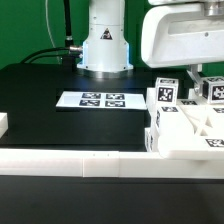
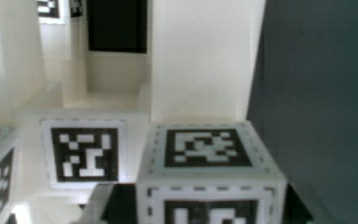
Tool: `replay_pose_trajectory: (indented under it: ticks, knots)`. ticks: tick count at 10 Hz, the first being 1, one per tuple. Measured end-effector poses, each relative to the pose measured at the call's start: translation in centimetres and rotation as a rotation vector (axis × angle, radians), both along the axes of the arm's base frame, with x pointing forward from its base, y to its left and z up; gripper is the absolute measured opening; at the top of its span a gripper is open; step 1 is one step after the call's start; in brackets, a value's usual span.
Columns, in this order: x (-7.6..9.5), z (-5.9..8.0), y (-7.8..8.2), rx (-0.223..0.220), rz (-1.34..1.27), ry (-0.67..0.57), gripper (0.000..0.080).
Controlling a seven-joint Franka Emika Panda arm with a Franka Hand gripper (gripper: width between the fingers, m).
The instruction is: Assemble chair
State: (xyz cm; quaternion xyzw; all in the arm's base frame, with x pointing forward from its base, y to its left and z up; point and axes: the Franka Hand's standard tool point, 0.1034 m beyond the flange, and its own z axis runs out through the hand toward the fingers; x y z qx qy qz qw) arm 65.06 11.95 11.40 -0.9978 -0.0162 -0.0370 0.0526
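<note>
The chair parts (image 1: 185,118) are matte white blocks with black-and-white tags, clustered at the exterior view's right against the border wall. My gripper (image 1: 196,78) hangs from the white hand (image 1: 180,35) and reaches down among the tops of these parts. It is closed on a part. The wrist view is filled by the parts at close range: two tagged square post ends (image 2: 83,150) (image 2: 206,148) side by side, a tagged block (image 2: 202,205) below them, and tall white slabs (image 2: 202,50) behind. Both fingers show there.
The marker board (image 1: 103,100) lies flat on the black table in front of the robot base (image 1: 105,45). The long low white border wall (image 1: 80,162) runs along the front. A small white piece (image 1: 3,125) sits at the exterior view's left edge.
</note>
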Motion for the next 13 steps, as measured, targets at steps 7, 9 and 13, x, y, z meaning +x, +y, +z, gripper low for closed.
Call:
replay_pose_trajectory:
  ticks: [7,9,13]
  knots:
    - [0.21,0.02,-0.11,0.050,-0.585,0.052,0.0284]
    - [0.24,0.00,-0.46,0.079,-0.765,0.077,0.0284]
    - [-0.16,-0.11,-0.46,0.129,-1.206,0.147,0.0284]
